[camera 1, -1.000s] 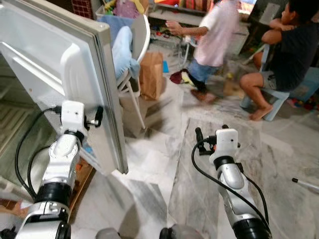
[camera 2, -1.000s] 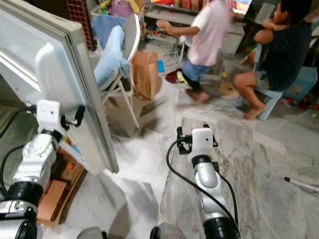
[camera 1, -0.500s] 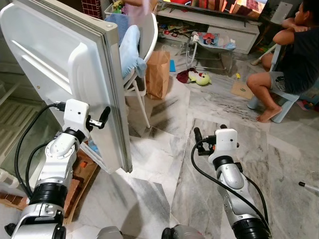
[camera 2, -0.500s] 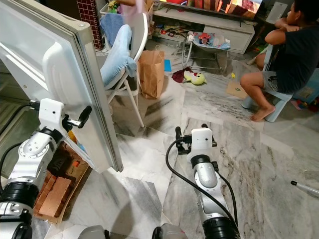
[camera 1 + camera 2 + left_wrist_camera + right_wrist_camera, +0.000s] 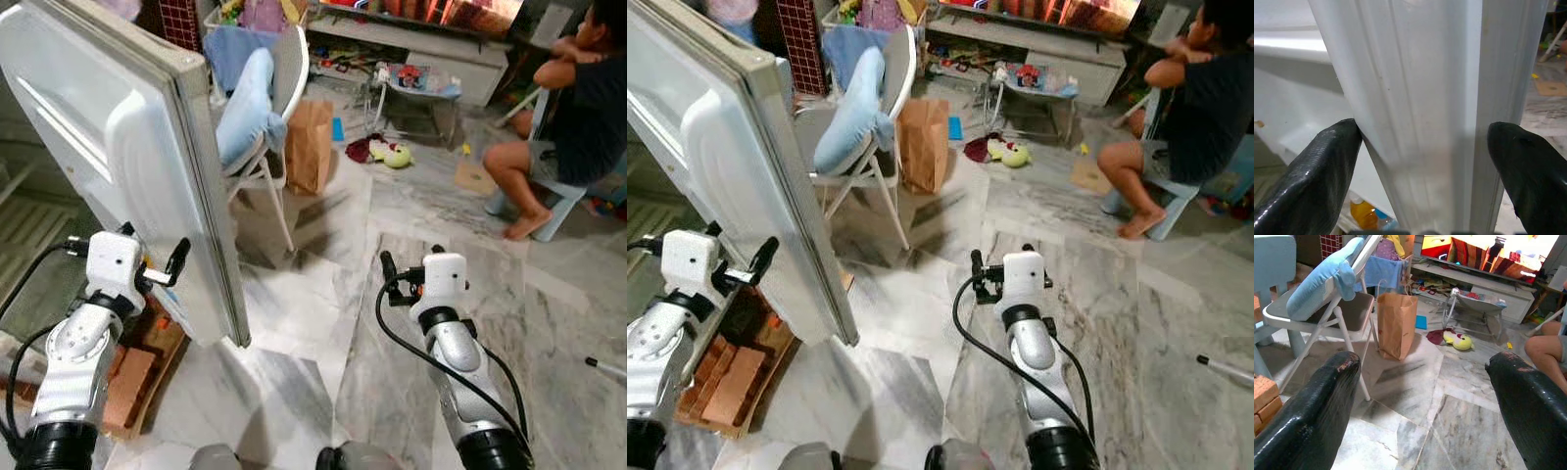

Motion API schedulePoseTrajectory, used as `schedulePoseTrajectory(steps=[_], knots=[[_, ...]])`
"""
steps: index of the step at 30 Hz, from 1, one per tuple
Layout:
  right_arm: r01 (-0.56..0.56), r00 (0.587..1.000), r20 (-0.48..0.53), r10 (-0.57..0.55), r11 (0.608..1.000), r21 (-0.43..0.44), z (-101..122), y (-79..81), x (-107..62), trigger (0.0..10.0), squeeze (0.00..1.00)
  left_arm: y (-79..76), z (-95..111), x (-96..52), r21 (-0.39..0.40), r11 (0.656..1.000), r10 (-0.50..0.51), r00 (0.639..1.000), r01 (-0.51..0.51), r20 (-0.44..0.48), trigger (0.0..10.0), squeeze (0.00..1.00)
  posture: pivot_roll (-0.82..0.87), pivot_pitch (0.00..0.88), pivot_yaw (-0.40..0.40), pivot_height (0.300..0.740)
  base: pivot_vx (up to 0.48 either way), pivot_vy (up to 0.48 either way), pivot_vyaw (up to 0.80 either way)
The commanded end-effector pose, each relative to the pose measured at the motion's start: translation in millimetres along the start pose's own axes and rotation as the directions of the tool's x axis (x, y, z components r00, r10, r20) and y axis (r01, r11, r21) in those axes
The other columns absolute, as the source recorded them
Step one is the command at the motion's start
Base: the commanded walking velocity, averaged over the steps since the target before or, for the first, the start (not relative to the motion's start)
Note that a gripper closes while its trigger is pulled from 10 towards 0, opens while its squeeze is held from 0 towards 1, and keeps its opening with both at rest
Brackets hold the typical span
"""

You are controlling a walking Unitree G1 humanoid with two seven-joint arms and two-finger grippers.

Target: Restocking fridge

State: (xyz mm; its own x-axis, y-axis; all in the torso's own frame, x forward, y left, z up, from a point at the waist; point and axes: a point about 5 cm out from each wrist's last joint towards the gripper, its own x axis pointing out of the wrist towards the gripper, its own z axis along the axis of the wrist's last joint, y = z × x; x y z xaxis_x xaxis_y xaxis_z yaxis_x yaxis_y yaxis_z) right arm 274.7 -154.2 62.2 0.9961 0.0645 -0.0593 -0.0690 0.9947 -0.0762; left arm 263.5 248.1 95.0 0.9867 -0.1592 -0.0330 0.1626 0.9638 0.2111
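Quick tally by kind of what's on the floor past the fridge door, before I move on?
Folding chair: 1
Brown paper bag: 1
Soft toy: 1
Seated person: 1
Total of these: 4

The left gripper is open astride the fridge door edge; the right gripper is open over the marble floor.

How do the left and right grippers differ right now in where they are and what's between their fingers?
The left gripper is at the edge of the white fridge door, its fingers straddling that edge; the right gripper hangs over the marble floor with nothing between its fingers. The left sits by the fridge, the right out in the room. Both are open.
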Motion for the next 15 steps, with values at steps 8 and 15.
schedulePoseTrajectory(steps=[8,15], knots=[[0.006,1.0,-0.004,-0.006,1.0,-0.001,-0.5,-3.6,1.0,10.0,0.0,-1.6,-1.9,-17.1,0.042,0.992,0.119,0.993,-0.119,0.001,10.0,0.0,0.07,0.049,-0.088,0.74,0.0,0.0,0.0],[0.002,1.0,-0.004,-0.002,1.0,0.0,-0.5,-2.1,2.7,10.0,0.0,11.8,-0.8,-23.3,0.071,0.94,0.333,0.943,-0.333,0.003,10.0,0.0,0.08,0.045,-0.088,0.74,0.0,0.0,0.0]])
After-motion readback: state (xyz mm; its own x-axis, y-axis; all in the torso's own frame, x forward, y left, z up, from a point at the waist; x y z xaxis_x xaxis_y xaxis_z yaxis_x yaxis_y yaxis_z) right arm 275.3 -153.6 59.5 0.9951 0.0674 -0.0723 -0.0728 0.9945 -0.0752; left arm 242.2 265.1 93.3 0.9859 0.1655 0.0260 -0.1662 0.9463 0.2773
